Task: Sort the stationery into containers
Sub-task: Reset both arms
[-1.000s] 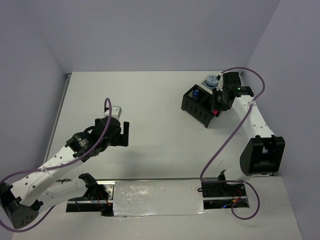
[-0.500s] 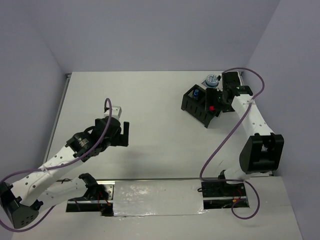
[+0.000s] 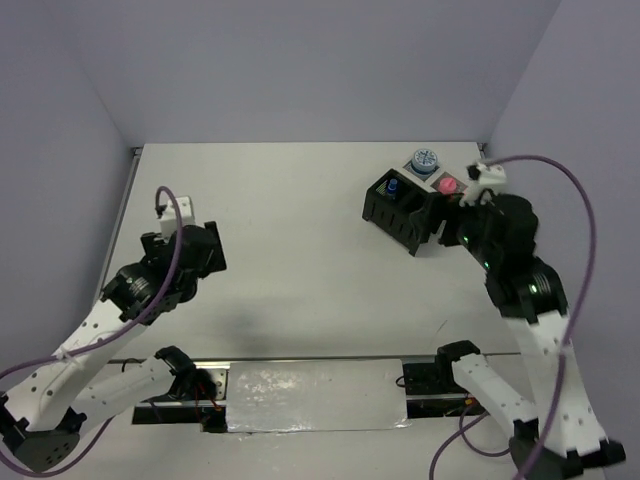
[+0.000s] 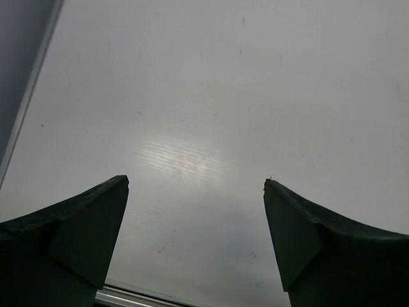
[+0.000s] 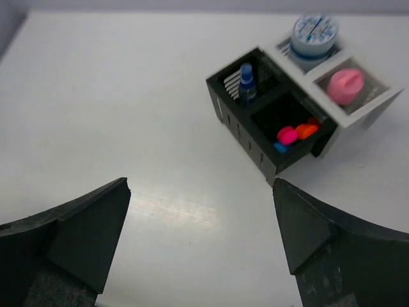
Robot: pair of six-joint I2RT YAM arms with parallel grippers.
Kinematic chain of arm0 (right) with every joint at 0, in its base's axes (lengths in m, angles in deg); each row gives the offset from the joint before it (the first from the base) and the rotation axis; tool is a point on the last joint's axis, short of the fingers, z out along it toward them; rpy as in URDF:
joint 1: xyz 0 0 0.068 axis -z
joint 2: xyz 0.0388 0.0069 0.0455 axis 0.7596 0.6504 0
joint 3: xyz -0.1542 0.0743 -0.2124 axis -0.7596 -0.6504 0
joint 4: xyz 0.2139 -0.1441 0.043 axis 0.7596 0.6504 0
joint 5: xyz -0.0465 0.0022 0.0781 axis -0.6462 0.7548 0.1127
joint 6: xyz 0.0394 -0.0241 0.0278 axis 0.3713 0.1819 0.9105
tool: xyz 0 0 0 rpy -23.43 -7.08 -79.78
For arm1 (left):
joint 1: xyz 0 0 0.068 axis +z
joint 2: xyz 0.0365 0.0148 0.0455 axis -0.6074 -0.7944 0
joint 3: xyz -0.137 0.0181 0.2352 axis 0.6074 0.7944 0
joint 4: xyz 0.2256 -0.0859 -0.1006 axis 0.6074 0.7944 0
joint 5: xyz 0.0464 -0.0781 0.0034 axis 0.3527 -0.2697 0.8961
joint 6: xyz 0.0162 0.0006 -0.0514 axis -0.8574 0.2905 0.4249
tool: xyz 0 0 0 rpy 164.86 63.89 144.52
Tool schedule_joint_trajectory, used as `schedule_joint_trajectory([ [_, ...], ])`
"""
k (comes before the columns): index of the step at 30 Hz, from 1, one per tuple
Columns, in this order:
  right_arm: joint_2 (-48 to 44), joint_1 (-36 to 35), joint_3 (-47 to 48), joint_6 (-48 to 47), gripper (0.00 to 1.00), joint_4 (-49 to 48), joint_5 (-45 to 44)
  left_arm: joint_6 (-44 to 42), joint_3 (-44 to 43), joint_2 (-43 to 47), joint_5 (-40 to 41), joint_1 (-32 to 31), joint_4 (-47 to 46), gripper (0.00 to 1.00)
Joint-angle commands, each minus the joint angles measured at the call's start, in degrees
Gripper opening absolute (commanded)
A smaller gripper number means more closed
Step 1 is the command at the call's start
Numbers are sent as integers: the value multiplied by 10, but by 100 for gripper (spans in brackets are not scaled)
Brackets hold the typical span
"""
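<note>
Right arm has withdrawn from black organiser; right fingers and left fingers both spread apart, empty.

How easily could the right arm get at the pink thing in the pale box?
Probably yes: the pink capsule sits in the open-topped white box with nothing over it, and the right end effector is open and empty. The black box stands nearer, so an approach from above looks safest.
</note>
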State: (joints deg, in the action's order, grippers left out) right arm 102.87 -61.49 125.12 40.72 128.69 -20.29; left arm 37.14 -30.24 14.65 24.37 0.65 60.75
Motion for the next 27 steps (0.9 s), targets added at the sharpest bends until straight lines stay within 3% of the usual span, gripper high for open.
schedule_joint_trajectory([
  [1,-96,-8,-15,22,100,-16,-51,42,-59,28,138,4,61,99],
  [4,-150,-9,-12,21,100,50,-81,22,-78,68,167,4,69,99],
  [10,-224,-9,-16,12,100,170,-131,-29,-119,163,108,4,81,99],
  [16,-328,-17,-26,22,100,184,-121,-7,-141,200,103,4,154,99],
  [27,-330,-17,-33,26,100,184,-112,11,-110,255,58,4,155,99],
])
